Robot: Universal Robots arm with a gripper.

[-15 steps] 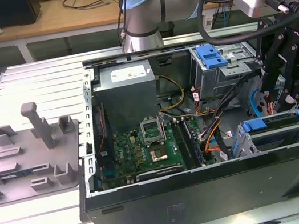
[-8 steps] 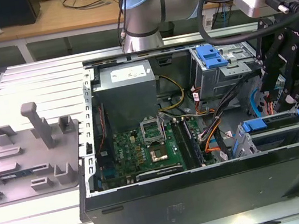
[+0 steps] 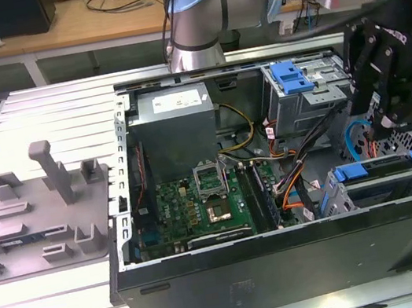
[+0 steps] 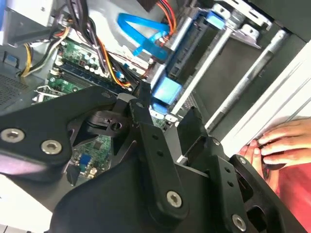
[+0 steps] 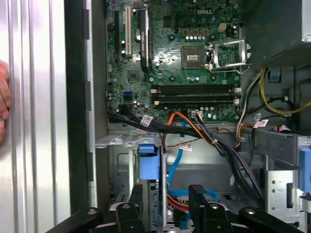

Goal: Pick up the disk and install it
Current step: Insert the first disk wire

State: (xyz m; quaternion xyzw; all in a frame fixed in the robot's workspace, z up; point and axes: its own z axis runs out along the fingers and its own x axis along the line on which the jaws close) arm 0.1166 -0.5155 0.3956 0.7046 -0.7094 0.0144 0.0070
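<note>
Disk, a flat silver hard drive framed by a bright blue plastic carrier (image 3: 376,168), lying in a grey metal drive cage (image 3: 334,203) at the near corner of an open black computer case (image 3: 290,267), on the exterior view's right. Black two-fingered gripper (image 3: 386,122) on the arm, hanging just above that cage, jaws part open and clamped on nothing.

In both wrist views, gripper (image 5: 166,194) (image 4: 167,104) straddling the blue end of the carrier (image 5: 148,162) (image 4: 169,91), one dark finger on each side; contact with the plastic impossible to judge.

Inside the case, towards its middle: green motherboard (image 3: 199,203) (image 5: 180,63) with bundled black and orange wires (image 5: 209,131) running to the drive end. Large grey metal power-supply box (image 3: 177,123) against the far wall. Small blue plastic latch piece (image 3: 292,76) on the upper bay near the far corner, well apart from the disk.

Case resting on a slatted silver metal table (image 3: 39,111). Grey moulded plastic fixture with upright pegs (image 3: 40,207) near the table's edge on the exterior view's left, apart from the case.

Person's hand (image 4: 274,145) (image 5: 4,99) resting on the table slats just beside the case wall.
</note>
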